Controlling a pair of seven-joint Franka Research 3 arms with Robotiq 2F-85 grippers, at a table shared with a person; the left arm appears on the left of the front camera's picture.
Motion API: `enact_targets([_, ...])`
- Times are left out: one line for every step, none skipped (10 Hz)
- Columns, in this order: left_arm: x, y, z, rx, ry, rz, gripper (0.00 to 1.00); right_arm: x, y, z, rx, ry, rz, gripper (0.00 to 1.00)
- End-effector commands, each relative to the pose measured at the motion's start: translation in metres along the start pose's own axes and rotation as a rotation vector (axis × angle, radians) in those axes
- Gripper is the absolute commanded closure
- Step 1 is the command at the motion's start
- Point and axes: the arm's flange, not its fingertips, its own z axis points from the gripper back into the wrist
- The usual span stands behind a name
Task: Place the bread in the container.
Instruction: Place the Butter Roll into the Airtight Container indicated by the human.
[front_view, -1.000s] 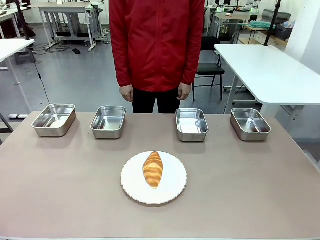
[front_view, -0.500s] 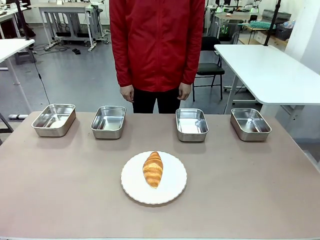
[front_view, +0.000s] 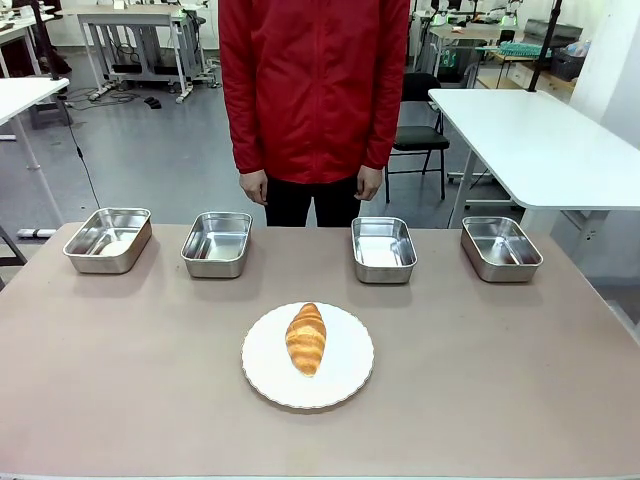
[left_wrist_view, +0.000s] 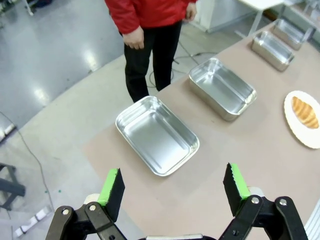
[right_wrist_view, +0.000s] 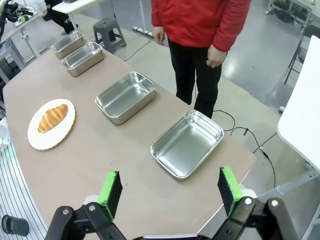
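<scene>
A golden-brown croissant, the bread (front_view: 306, 338), lies on a round white plate (front_view: 345, 385) at the middle of the table's near half. Across the far side runs a row of several alike steel containers (front_view: 108, 239) (front_view: 217, 243) (front_view: 383, 248) (front_view: 500, 247), all empty. High over the table's left end hangs my left gripper (left_wrist_view: 172, 187), open and holding nothing, with the leftmost container (left_wrist_view: 157, 135) below it and the bread (left_wrist_view: 305, 111) at far right. My right gripper (right_wrist_view: 169, 190) is open and empty above the right end, over the rightmost container (right_wrist_view: 187, 143); the bread (right_wrist_view: 52, 117) lies far left.
A person in a red jacket (front_view: 314, 85) stands at the far edge with both hands hanging down, one hand (front_view: 254, 186) just behind the containers. A white table (front_view: 540, 140) and a chair (front_view: 418, 135) stand behind on the right.
</scene>
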Motion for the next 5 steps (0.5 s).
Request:
enact_targets([-0.0011,0.0014,0.0027,0.000,-0.031,0.022,0.00,0.0014,0.0016,-0.0007,0.010,-0.004,0.004,0.00])
enact_targets([-0.0011,0.0014,0.0027,0.000,-0.031,0.022,0.00,0.0014,0.0016,-0.0007,0.010,-0.004,0.004,0.00])
enact_targets([-0.0011,0.0014,0.0027,0.000,-0.031,0.022,0.00,0.0014,0.0016,-0.0007,0.010,-0.004,0.004,0.00])
enact_targets([-0.0011,0.0014,0.0027,0.000,-0.031,0.022,0.00,0.0014,0.0016,-0.0007,0.010,-0.004,0.004,0.00])
enact_targets([-0.0011,0.0014,0.0027,0.000,-0.031,0.022,0.00,0.0014,0.0016,-0.0007,0.010,-0.004,0.004,0.00])
